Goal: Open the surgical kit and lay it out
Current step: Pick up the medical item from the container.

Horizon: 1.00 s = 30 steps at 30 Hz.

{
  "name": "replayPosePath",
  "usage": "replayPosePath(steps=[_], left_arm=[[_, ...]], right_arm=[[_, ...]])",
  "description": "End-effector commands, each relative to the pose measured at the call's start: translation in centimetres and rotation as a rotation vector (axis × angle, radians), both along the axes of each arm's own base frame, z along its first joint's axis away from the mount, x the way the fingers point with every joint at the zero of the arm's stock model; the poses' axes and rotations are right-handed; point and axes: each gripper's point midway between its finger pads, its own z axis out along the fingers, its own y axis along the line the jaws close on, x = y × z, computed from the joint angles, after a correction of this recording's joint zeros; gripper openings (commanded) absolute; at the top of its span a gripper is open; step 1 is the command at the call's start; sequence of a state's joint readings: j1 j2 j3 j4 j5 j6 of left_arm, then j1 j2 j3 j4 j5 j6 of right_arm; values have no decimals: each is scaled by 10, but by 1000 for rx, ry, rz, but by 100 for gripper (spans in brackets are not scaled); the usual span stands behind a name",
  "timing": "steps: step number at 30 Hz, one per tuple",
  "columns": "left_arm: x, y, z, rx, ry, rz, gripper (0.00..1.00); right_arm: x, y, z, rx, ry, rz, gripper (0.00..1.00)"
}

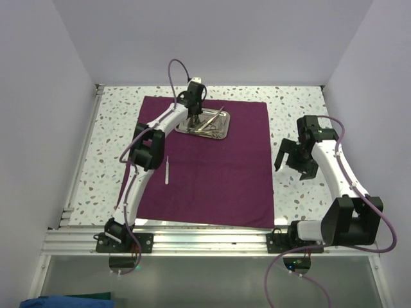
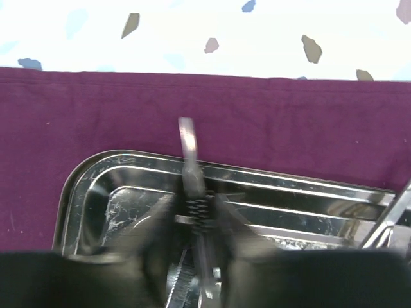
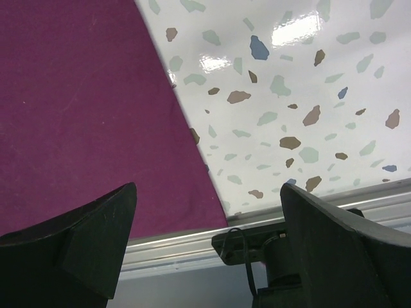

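Magenta-purple cloth wrap [image 1: 212,186] lies spread flat on the speckled white terrazzo table [image 1: 295,102]. On its left part, a thin silver tool [image 1: 166,170] lies alone on the fabric. Farther back, the left gripper [image 1: 194,120] reaches down into the small shiny rectangular steel tray [image 1: 226,126], which sits on the cloth's far middle. The gripper is clenched on a slim ridged steel instrument [image 2: 188,144] whose tip reaches past the tray's far rim. More silver instruments [image 1: 213,122] lie crossed in the tray. At right, the right gripper [image 1: 294,159] hangs above the table beside the cloth's edge, jaws spread wide, grasping nothing.
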<state>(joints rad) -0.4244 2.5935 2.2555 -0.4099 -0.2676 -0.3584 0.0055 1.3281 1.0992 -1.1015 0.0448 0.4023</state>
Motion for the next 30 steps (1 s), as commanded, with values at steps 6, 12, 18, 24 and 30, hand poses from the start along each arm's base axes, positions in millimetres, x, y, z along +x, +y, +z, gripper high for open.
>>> replayPosePath(steps=[6,12,18,24,30], left_arm=[[-9,7,-22,56,67,-45,0],[1,8,20,68,-11,-52,0],[13,27,102,48,-145,-10,0],[1,45,179,24,-244,22,0],[-49,54,198,1,-169,-1,0]], right_arm=[[20,5,5,22,-53,24,98],[22,7,4,36,-64,24,98],[25,7,5,39,-89,18,98],[31,14,5,72,-113,18,98],[41,18,4,94,-124,23,98]])
